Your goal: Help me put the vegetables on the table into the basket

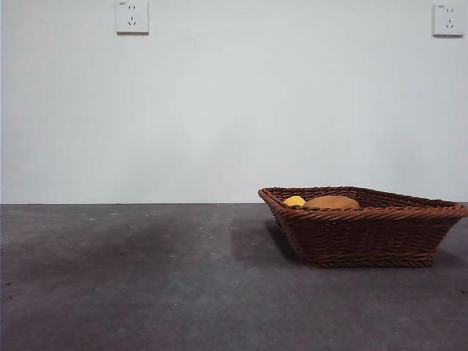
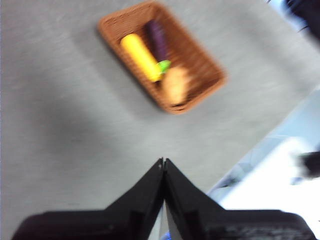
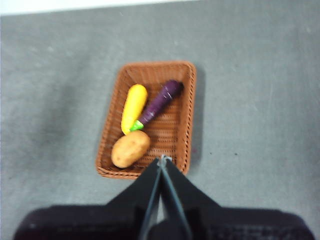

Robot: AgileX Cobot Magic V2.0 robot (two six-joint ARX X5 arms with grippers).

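The woven basket stands on the dark grey table at the right. It holds all three vegetables: the tan potato, the purple eggplant with its green cap, and the yellow corn-like piece. In the front view only the potato's top and a bit of the yellow piece show over the rim. The left wrist view shows the basket from high up, blurred. My left gripper is shut and empty, well above the table. My right gripper is shut and empty, above the basket's near rim.
A plain white wall with two sockets stands behind the table. The table's edge and a pale floor show in the left wrist view. No arm shows in the front view.
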